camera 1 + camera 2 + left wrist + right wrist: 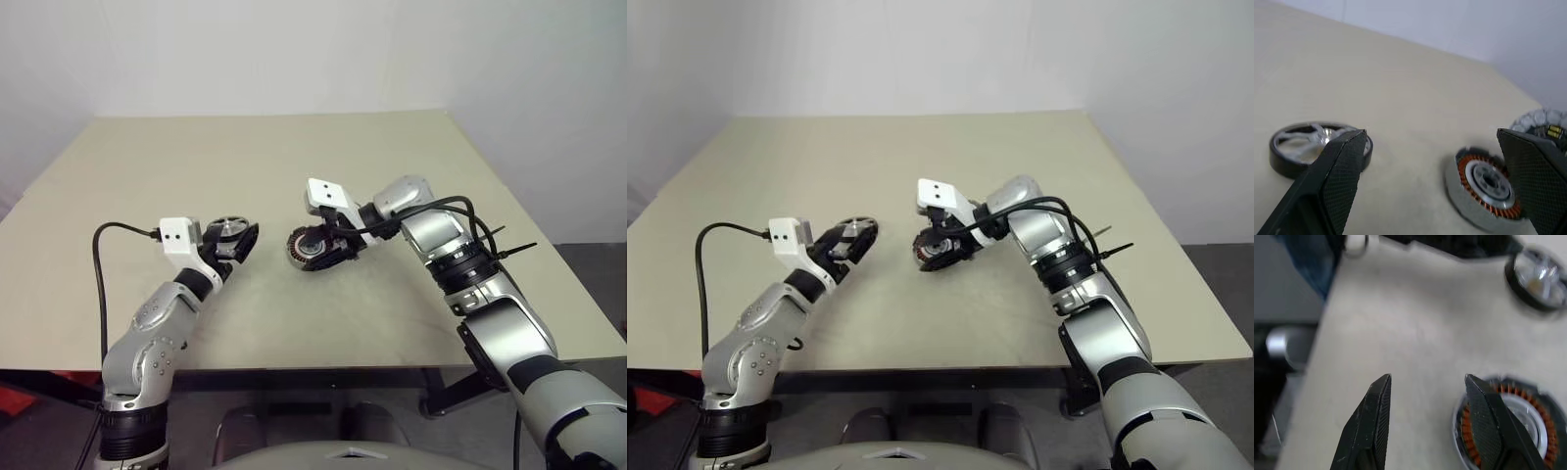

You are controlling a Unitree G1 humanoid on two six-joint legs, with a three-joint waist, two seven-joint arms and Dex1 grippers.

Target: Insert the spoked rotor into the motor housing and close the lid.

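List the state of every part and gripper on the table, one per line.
spoked rotor: lying flat on the table, outside the housing, not gripped.
motor housing: open on the table, copper windings exposed, no rotor inside.
lid: off the housing, lying just behind it.
left gripper: open wide, empty.
right gripper: open, empty, beside the housing.

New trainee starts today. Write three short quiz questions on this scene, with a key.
1. True or false: the rotor already sits inside the housing.
2. Which hand is nearer the housing: A) left hand, B) right hand?
3. Fill in: the housing's windings are ____ coloured.

Key: 1 false, it lies apart on the table; 2 B; 3 copper.
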